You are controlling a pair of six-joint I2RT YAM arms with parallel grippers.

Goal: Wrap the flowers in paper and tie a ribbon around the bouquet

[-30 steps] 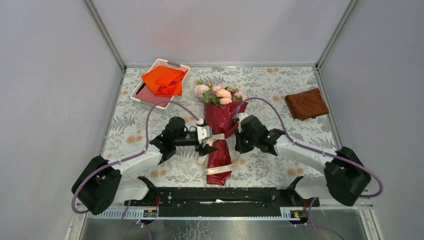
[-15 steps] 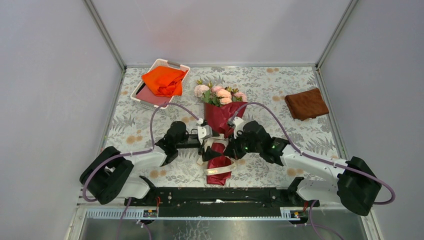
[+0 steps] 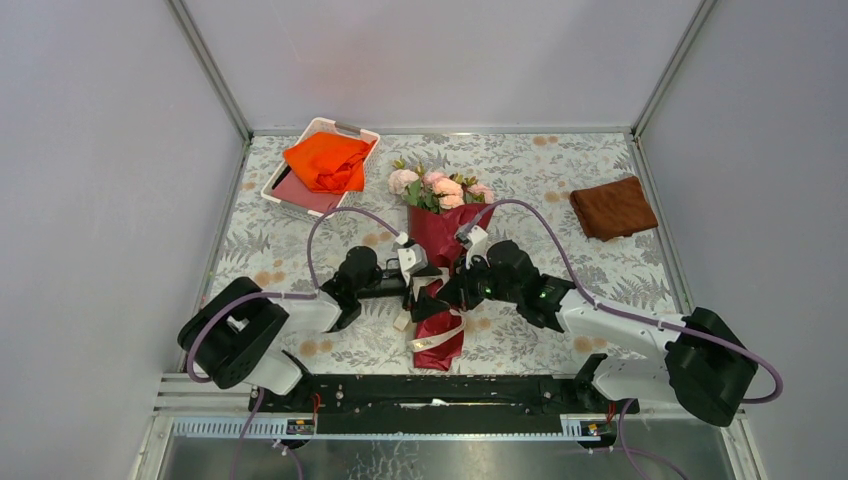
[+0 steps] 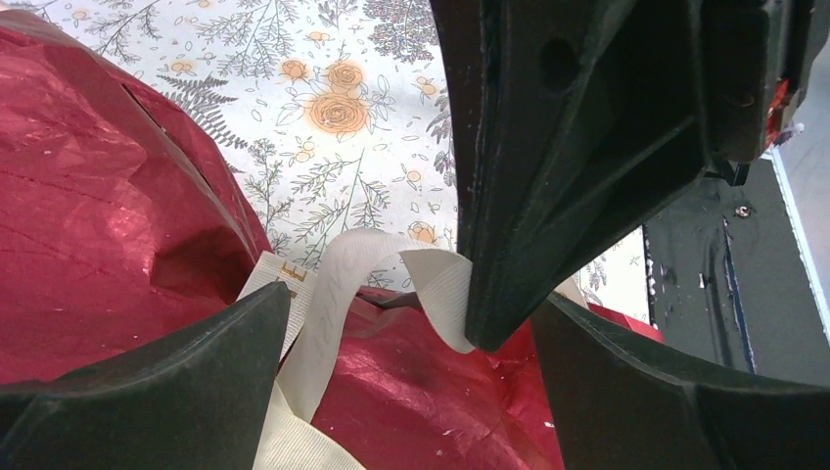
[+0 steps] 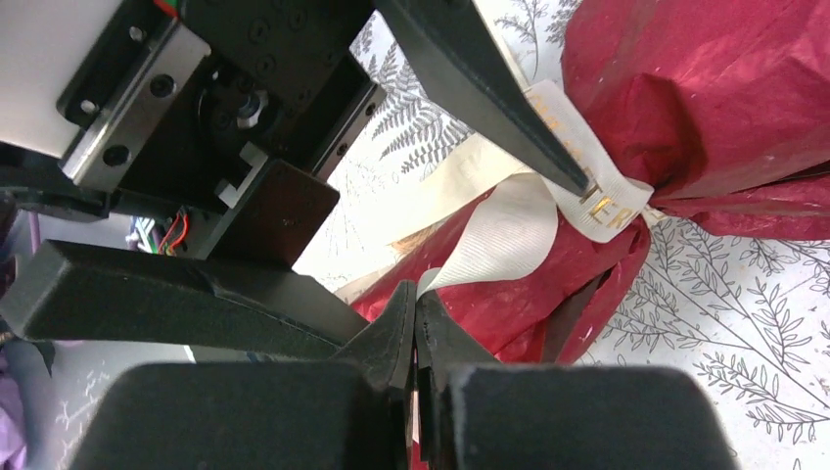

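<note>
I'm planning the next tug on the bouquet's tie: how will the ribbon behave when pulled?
The ribbon is probably floppy: it curls and folds loosely toward the shut right gripper. It looks thin and light, so little resistance until taut. It may slip on the shiny, crinkly paper.

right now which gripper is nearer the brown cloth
Right. The right gripper sits at the bouquet's right side, toward the brown cloth; the left gripper is beyond the bouquet, farther.
</note>
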